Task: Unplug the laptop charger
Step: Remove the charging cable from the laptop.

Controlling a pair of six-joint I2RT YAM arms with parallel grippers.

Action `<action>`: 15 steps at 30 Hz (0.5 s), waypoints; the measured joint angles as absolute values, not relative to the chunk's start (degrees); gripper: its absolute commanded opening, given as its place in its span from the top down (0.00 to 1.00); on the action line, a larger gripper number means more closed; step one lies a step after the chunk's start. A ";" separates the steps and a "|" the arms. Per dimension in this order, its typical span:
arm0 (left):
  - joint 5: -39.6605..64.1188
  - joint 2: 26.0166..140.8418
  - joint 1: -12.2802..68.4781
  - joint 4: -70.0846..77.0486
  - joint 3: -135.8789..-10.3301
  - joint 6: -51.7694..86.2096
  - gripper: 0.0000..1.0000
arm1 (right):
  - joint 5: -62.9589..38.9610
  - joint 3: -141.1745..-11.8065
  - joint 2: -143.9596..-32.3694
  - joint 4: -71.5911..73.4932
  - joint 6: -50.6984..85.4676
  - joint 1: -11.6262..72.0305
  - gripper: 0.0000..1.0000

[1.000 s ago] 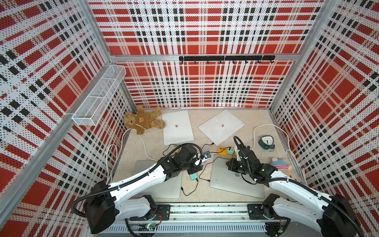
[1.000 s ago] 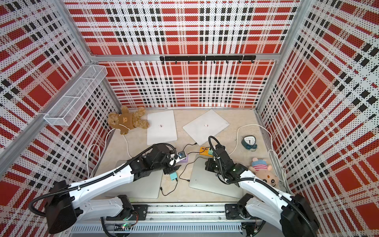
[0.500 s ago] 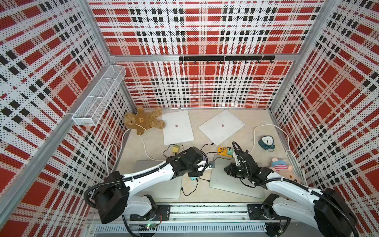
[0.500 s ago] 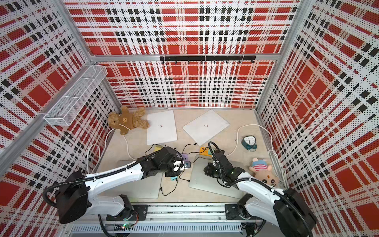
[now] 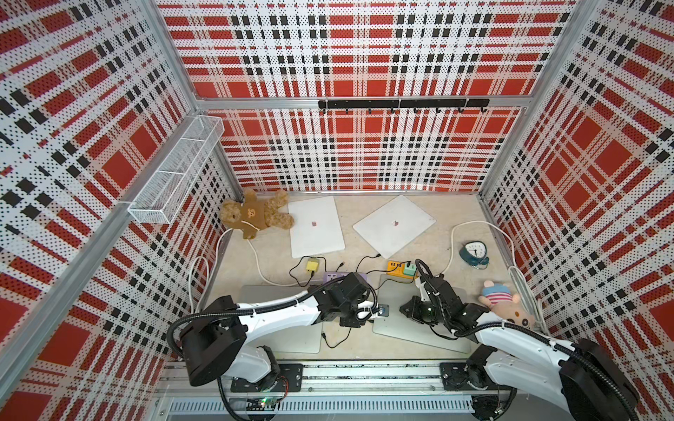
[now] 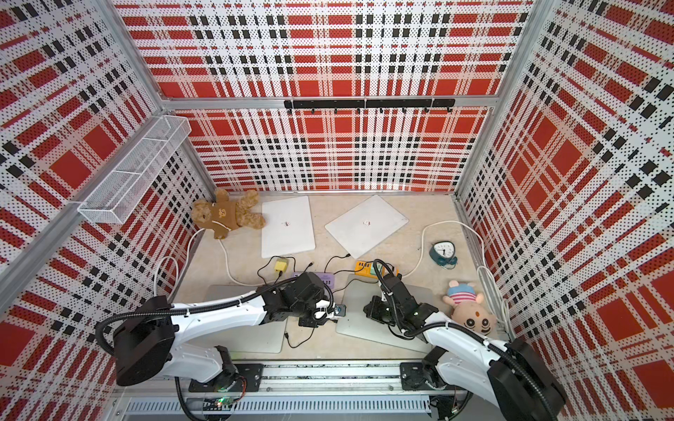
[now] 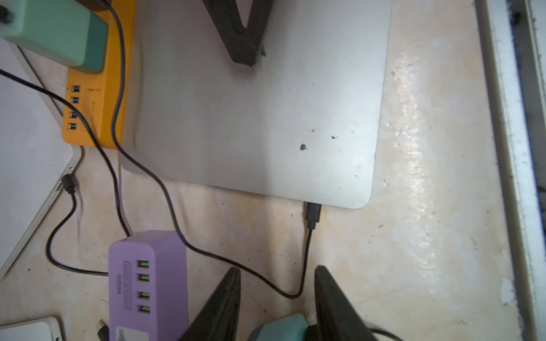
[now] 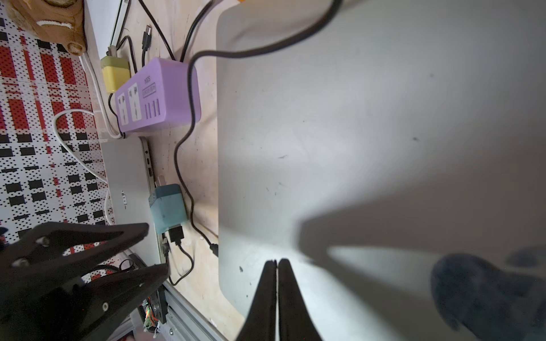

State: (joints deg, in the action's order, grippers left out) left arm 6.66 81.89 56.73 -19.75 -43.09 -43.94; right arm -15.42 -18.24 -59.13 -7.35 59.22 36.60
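The grey laptop (image 7: 260,118) lies at the front right, with the charger's black plug (image 7: 312,214) seated in its left edge. The thin black cable (image 7: 177,212) loops between my left gripper's fingers (image 7: 334,301). My left gripper (image 7: 276,274) is open, a short way off the plug and holding nothing. A teal charger brick (image 8: 168,208) lies on the floor by its tips. My right gripper (image 8: 277,262) is shut, its tips on the laptop's lid (image 8: 354,147) near that corner. In both top views the grippers (image 5: 375,313) (image 6: 368,310) face each other across the laptop's left edge.
A purple power strip (image 7: 147,280) and an orange one (image 7: 97,88) with a green adapter (image 7: 56,29) lie behind the laptop. A second grey laptop (image 8: 130,192) sits to the left. Two white laptops (image 5: 315,226), a teddy (image 5: 255,215), a clock (image 5: 473,251) and a plush (image 5: 505,302) are around.
My left arm has swung forward and right, from the purple strip to the laptop's plugged corner, and its jaws have narrowed. The right gripper has come down toward the lid.
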 measured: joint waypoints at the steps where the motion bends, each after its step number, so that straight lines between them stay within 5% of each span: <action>1: 6.81 82.28 56.84 -19.75 -43.09 -43.94 0.57 | -15.44 -18.04 -59.02 -7.35 59.31 36.60 0.92; 15: 7.97 88.36 57.12 -18.00 -43.00 -44.23 0.61 | -15.86 -16.62 -58.48 -7.31 60.34 36.60 0.92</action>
